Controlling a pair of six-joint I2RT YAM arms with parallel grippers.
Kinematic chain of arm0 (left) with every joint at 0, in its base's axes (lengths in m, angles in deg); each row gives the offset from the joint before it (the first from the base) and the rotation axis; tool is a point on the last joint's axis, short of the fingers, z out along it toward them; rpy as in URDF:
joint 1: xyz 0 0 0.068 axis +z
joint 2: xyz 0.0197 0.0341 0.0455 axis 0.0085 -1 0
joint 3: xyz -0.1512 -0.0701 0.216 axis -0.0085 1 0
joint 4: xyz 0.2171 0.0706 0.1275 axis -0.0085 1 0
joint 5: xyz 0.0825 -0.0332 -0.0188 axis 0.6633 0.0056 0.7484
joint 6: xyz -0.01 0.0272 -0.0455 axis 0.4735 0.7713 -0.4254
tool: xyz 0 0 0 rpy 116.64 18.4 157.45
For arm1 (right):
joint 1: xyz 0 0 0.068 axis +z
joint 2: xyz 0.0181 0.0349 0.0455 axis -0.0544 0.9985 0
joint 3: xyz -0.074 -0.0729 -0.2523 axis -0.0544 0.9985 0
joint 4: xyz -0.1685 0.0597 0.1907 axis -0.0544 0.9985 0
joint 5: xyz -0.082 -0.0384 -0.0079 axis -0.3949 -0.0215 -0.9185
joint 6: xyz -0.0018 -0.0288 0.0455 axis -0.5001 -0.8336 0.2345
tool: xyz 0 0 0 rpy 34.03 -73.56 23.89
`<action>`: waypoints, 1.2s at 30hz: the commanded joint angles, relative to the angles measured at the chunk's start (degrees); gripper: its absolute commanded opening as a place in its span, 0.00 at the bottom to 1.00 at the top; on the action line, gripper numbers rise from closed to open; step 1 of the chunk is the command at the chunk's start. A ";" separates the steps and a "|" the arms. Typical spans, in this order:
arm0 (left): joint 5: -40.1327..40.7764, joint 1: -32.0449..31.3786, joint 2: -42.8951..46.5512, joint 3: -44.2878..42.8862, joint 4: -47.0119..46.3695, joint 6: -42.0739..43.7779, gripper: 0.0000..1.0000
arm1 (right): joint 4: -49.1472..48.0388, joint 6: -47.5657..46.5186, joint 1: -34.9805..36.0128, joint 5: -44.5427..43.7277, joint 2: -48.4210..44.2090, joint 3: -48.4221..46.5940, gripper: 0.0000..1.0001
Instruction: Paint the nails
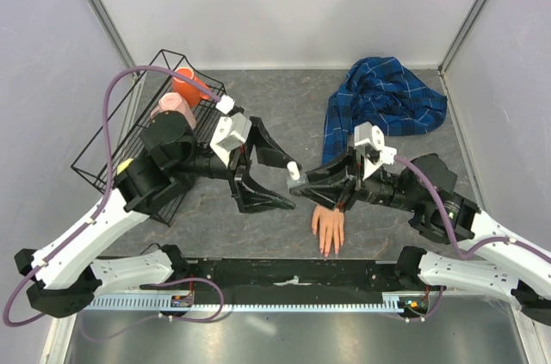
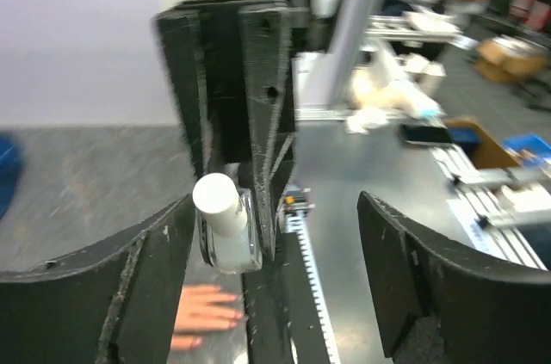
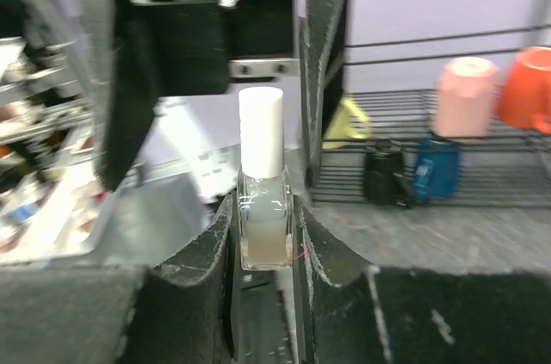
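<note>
From where I stand, the right gripper point(image 1: 303, 189) is clenched on the small clear bottle point(image 3: 262, 231), holding it upright high above the table, while the left gripper point(image 2: 277, 209) stands released, jaws wide either side of the white cap point(image 2: 215, 194), seemingly so it can unscrew it.

Nails point(image 1: 328, 249) tiny, indistinct from above

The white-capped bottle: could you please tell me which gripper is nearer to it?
Right. The right gripper is shut on the bottle; the left gripper stands open, the bottle near one of its spread fingers.
</note>
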 commanded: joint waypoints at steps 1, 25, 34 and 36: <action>17.90 0.77 2.90 -5.43 11.62 2.32 0.87 | 0.59 -3.40 -0.26 -14.69 2.44 -5.15 0.00; 44.90 0.77 -11.33 -24.34 21.20 -16.85 0.51 | 7.73 -14.13 -0.26 -29.58 11.32 -14.93 0.00; 43.59 0.68 -12.12 -23.20 21.21 -16.24 0.46 | 7.90 -14.22 -0.26 -29.58 11.59 -14.93 0.00; 43.06 0.68 -12.12 -22.41 21.29 -16.50 0.42 | 7.99 -14.21 -0.26 -29.75 11.68 -14.93 0.00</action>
